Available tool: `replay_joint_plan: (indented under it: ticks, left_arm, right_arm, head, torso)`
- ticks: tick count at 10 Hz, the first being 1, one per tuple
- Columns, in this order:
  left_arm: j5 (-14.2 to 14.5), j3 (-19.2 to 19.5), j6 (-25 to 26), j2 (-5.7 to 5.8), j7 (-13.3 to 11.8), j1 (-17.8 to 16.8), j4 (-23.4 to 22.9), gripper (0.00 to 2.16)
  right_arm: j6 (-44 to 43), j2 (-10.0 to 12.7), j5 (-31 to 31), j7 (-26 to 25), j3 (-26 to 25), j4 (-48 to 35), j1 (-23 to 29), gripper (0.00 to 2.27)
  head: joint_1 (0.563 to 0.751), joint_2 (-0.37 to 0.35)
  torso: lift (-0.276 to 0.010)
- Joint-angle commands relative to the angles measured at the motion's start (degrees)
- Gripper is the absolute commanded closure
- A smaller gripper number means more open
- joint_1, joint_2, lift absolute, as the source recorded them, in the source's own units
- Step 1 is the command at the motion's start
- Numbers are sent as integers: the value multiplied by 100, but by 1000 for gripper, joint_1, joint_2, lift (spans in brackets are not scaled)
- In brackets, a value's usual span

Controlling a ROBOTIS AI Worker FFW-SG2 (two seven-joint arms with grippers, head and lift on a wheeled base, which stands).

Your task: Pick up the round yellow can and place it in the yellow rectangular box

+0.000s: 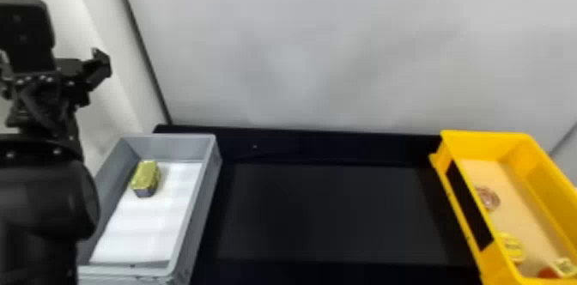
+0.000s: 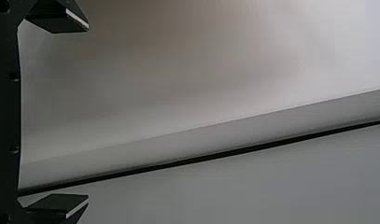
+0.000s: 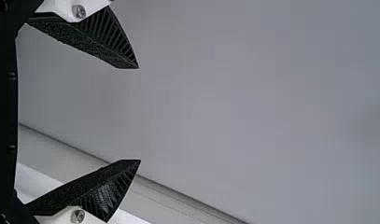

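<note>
Taking the head view as a clock face, can count two boxes on one black table [image 1: 322, 211]: one grey box [image 1: 171, 146] at eight o'clock, one yellow rectangular box [image 1: 485, 134] between three and four. In the grey box, can find one white sheet [image 1: 137, 237] with one gold, block-shaped tin [image 1: 146, 176] on it, toward the box's own twelve. In the yellow rectangular box, can count one round yellow can [image 1: 511, 247] at four o'clock, near the inward wall, and one round reddish-brown item [image 1: 488, 197] between three and four; farther out at four, can spot one pale yellow piece [image 1: 566, 266] beside one red piece [image 1: 547, 272], but cannot tell whether joined. Can see one black arm [image 1: 43, 215] rising upright from between eight and nine, with the left gripper [image 1: 53, 64] held up between nine and ten, higher than the grey box and well apart from it. In the left wrist view, can count two fingers [image 2: 59, 204], spread wide; in the right wrist view, two more on the right gripper [image 3: 139, 114], ribbed and likewise parted, toward a pale wall [image 3: 271, 102].
</note>
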Motion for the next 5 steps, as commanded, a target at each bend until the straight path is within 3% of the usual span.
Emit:
replay_joint_plan:
  ticks: [1, 5]
  left_arm:
    - [0, 31, -3, -15, 9, 15, -21, -1]
    - [0, 58, -47, -15, 18, 32, -39, -1]
  right_arm:
    - [-89, -32, -550, -229, -8, -22, -52, 64]
    - [368, -322, -620, -387, -228, -22, -123, 41]
  head:
    - [694, 14]
    - [694, 14]
  torso:
    - [-61]
    - [-61]
